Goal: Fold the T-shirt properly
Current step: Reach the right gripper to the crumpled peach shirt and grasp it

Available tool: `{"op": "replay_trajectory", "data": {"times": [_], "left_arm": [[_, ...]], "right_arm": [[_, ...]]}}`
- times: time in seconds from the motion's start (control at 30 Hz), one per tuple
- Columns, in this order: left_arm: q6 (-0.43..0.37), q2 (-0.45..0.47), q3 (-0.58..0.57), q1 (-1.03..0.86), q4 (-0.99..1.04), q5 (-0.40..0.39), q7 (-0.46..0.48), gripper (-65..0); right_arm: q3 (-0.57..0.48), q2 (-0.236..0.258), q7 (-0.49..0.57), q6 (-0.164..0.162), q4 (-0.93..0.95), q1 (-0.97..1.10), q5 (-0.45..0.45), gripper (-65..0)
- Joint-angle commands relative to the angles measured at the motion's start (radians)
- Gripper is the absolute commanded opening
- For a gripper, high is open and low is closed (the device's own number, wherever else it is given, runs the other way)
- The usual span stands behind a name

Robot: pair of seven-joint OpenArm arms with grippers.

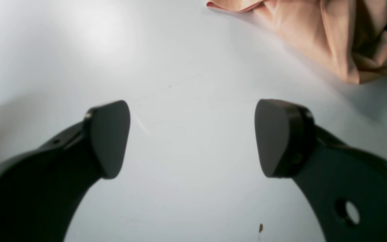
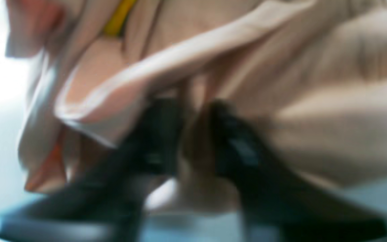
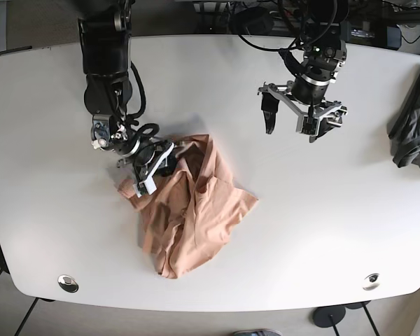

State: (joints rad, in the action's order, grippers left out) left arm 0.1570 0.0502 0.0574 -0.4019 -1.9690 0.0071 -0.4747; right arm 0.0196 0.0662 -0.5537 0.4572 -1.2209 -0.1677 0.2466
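Observation:
A peach T-shirt (image 3: 192,213) lies crumpled on the white table (image 3: 322,210), left of centre. My right gripper (image 3: 154,162) is at the shirt's upper left edge, shut on a fold of the fabric (image 2: 193,148); that wrist view is blurred, with a yellow label (image 2: 118,16) near the top. My left gripper (image 3: 290,117) hangs open above bare table to the shirt's upper right. In the left wrist view its fingers (image 1: 108,137) stand wide apart with nothing between them, and the T-shirt (image 1: 341,37) shows in the top right corner.
A dark grey garment (image 3: 413,129) lies bunched at the table's right edge. Cables and equipment sit beyond the far edge. Two round metal fittings (image 3: 68,283) are set into the near corners of the table.

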Motion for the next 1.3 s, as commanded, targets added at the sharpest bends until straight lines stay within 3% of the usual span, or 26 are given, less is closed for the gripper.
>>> {"op": "replay_trajectory", "data": {"times": [0.03, 0.33, 0.37, 0.4, 0.47, 0.5, 0.57, 0.7, 1.0, 1.2, 1.3], "left_arm": [[-0.001, 0.001, 0.002, 0.002, -0.017, -0.003, 0.026, -10.4], [0.0, 0.006, -0.001, 0.024, -0.017, -0.003, 0.023, -10.4], [0.0, 0.007, -0.001, 0.034, -0.017, -0.003, 0.012, -10.4], [0.0, 0.009, -0.001, 0.037, -0.017, -0.003, -0.003, -10.4], [0.0, 0.009, -0.001, 0.048, -0.017, -0.003, -0.011, -10.4], [0.0, 0.009, -0.001, 0.06, -0.017, -0.003, -0.011, -10.4], [0.0, 0.007, -0.001, 0.071, -0.017, -0.003, -0.011, -10.4], [0.0, 0.003, -0.001, 0.071, -0.017, -0.003, -0.011, -10.4], [0.0, 0.0, -0.001, 0.045, -0.02, -0.003, -0.011, -10.4], [0.0, 0.0, -0.001, 0.028, -0.02, -0.003, -0.009, -10.4], [0.0, 0.0, -0.001, 0.025, -0.02, -0.003, -0.009, -10.4]], "right_arm": [[0.0, -0.012, 0.011, 0.007, -0.07, 0.04, -0.003, -61.5], [-0.004, -0.018, 0.008, 0.007, -0.48, 0.372, 0.004, -58.7], [-0.027, -0.018, -0.004, 0.005, -0.526, 0.406, 0.0, -51.8], [-0.065, -0.012, -0.03, 0.005, -0.564, 0.423, -0.006, -38.2], [-0.079, -0.009, -0.036, 0.005, -0.616, 0.432, 0.003, -18.1], [-0.079, -0.009, -0.036, 0.005, -0.639, 0.434, 0.003, -10.9], [-0.076, -0.009, -0.036, 0.005, -0.647, 0.405, -0.006, -2.7], [-0.013, -0.01, -0.038, 0.005, -0.517, 0.213, -0.005, -2.9], [-0.01, 0.008, -0.032, 0.012, -0.101, -0.137, 0.004, -3.0], [-0.01, 0.014, 0.057, 0.007, 0.063, -0.215, -0.006, -3.0], [-0.01, 0.045, 0.094, 0.007, 0.143, -0.227, 0.004, -3.2]]}}
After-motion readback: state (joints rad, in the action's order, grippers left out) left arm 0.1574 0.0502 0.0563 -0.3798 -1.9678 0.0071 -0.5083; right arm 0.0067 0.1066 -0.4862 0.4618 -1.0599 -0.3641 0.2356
